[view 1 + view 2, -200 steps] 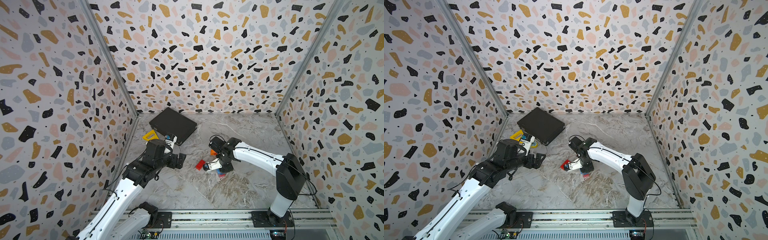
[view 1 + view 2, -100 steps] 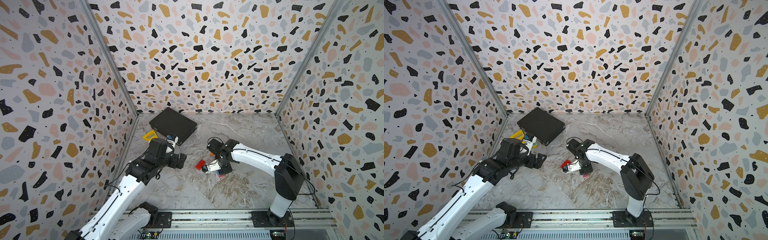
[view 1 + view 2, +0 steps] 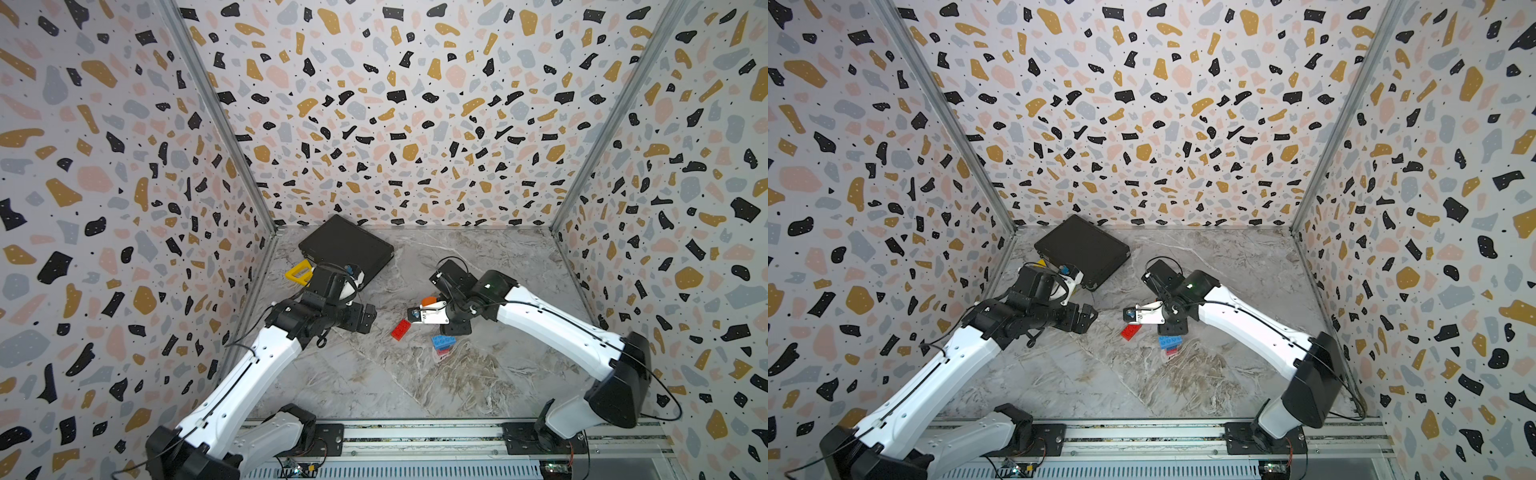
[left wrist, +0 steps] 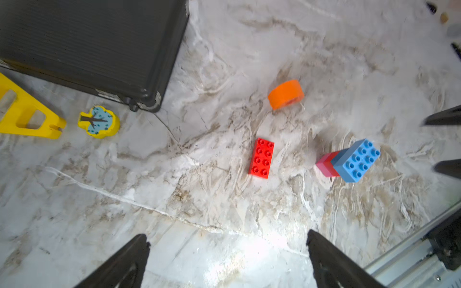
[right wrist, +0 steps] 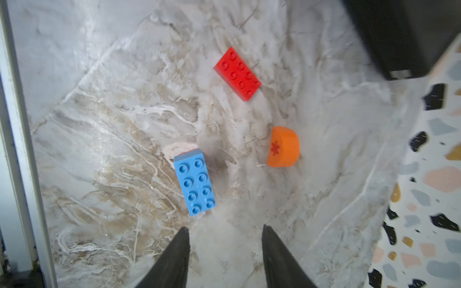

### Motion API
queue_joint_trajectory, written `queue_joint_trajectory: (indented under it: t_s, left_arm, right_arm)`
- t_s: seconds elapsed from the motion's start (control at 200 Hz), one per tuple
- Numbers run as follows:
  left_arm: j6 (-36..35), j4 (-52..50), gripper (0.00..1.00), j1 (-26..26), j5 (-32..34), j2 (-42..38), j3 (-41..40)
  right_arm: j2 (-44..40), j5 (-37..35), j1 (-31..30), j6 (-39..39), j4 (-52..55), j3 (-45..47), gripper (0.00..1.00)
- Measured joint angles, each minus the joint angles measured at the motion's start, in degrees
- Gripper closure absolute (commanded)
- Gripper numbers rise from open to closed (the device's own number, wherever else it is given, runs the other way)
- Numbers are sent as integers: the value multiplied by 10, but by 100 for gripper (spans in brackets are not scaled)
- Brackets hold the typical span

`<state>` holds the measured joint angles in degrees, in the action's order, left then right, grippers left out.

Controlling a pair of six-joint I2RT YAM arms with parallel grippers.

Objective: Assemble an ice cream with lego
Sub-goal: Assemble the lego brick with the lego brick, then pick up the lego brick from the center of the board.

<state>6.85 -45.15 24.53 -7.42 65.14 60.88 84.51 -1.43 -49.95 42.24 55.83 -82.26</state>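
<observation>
ice cream [image 3: 443, 343] is about half built on the worktop [image 3: 374, 374]: stem [image 4: 325, 165] plus light-blue brick [image 5: 194, 183]; in a top view, long red brick [image 3: 400, 329] lies loose at its 9 o'clock, orange dome [image 3: 428, 300] at 11, neither stacked yet; left end effector [image 4: 225, 233] and right end effector [image 5: 224, 227] both apart, empty

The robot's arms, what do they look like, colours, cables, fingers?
The left arm and right arm are white tubular links with chunky black joints and thin black cables alongside. A small green light glows on a right-arm joint. The left gripper and right gripper have dark, tapered fingers.
</observation>
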Motion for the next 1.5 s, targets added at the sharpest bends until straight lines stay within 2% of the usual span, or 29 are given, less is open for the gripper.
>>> queue_joint_trajectory:
  t_s: [0.16,0.27,0.315,0.36,0.39,0.436,0.451,0.461,0.481,0.691,0.961,1.502]
  left_arm:
    - [-30,-64,8,17,11,134,91]
    - [-63,-96,9,59,63,213,144]
    - [-80,-107,13,79,84,238,158]
    - [-95,-115,24,93,96,256,166]
    - [-107,-119,27,102,97,266,169]
    - [-124,-123,26,110,94,278,171]
    - [-126,-125,16,110,93,281,171]
    - [-131,-127,5,111,92,283,171]
    - [-139,-129,0,111,89,287,171]
    - [-181,-129,0,109,42,307,174]
    - [-182,-94,2,109,25,344,185]
    - [-156,-17,22,121,31,440,205]
  right_arm:
    - [-95,-19,3,-74,-42,54,53]
    - [-136,-20,12,-120,-60,109,53]
    - [-143,-21,17,-136,-64,124,53]
    - [-147,-23,21,-149,-66,133,53]
    - [-149,-26,23,-158,-67,138,53]
    - [-152,-28,26,-169,-69,141,53]
    - [-152,-29,27,-175,-70,143,53]
    - [-153,-29,28,-176,-71,143,53]
    - [-154,-29,29,-181,-72,144,53]
    - [-165,-27,35,-219,-82,148,53]
    - [-176,-27,39,-243,-87,177,53]
    - [-183,-29,47,-249,-90,186,53]
